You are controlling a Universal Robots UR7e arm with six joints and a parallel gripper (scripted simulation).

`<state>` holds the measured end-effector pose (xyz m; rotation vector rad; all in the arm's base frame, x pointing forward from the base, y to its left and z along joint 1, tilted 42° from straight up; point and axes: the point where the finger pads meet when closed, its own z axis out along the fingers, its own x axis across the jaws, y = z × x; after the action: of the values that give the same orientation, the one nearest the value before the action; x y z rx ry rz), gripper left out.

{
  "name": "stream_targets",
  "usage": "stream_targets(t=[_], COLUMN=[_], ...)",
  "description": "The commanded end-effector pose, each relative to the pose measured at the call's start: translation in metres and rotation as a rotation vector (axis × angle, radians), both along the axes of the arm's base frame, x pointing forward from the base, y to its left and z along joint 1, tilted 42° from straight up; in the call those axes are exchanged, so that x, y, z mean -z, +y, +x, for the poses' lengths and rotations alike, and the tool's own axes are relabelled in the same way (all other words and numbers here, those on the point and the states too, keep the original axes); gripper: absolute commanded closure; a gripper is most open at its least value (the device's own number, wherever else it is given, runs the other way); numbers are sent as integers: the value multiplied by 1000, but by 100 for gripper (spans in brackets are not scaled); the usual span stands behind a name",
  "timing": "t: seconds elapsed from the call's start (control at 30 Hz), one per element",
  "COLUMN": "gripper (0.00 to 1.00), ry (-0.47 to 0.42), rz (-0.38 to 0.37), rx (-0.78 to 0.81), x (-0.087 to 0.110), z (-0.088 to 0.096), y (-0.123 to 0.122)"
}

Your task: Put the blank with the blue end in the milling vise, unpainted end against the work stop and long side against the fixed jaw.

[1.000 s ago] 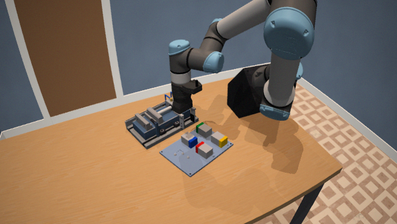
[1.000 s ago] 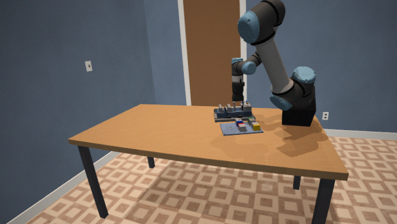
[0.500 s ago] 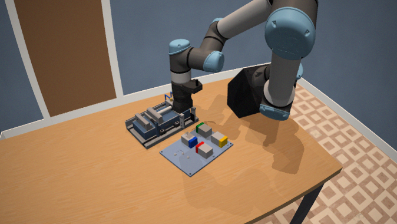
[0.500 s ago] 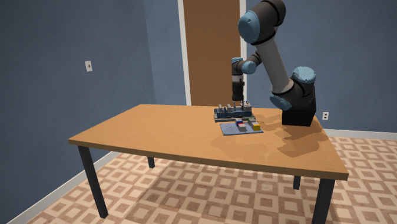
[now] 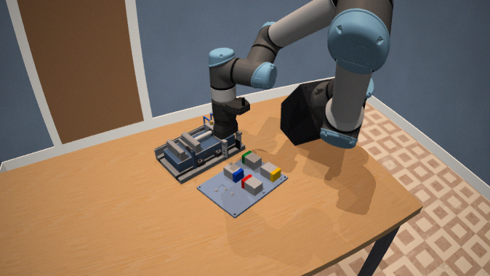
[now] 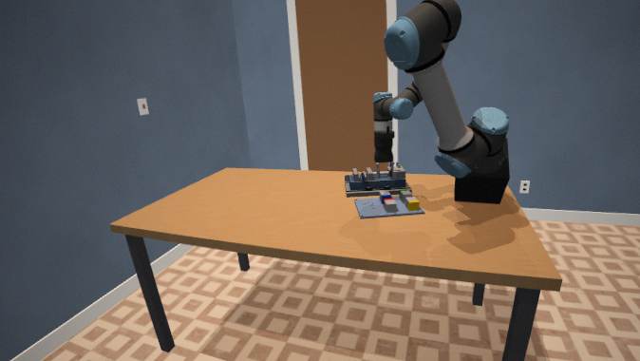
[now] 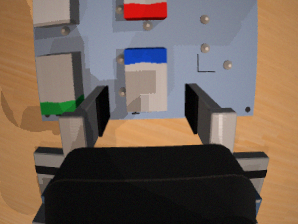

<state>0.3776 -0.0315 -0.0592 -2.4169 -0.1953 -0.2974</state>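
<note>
1. Wrist view: no brand or label can be read; only a dark corner-shaped mark is seen on the blue-grey plate [image 5: 214, 197] [image 6: 367, 212] [image 7: 182, 100].
2. The claw [image 5: 230, 147] [image 7: 147, 100] is spread wide, with nothing gripped between its fingers.
3. The blue-ended blank [image 5: 233, 172] [image 6: 385, 197] [image 7: 145, 82] is seated on the plate, near the milling vise [image 5: 178, 165] [image 6: 377, 181].
4. Red-, green- and yellow-ended blanks are also carried by the plate.

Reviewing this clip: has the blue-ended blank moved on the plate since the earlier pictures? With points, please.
No; the blue-ended blank [image 5: 233, 172] [image 6: 385, 197] [image 7: 145, 82] sits at the same spot on the plate [image 5: 234, 209] [image 6: 380, 214] [image 7: 185, 35].
</note>
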Motion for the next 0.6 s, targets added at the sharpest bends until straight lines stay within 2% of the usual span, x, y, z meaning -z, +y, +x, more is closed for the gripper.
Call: stream_targets(t=[0.0,0.07,0.23,0.57], gripper=[0,0,0,0], ry=[-1,-1,-1,-1], rz=[-1,-1,-1,-1], rx=[1,1,1,1], x=[0,0,22,22], z=[0,0,5,5], y=[0,0,19,19])
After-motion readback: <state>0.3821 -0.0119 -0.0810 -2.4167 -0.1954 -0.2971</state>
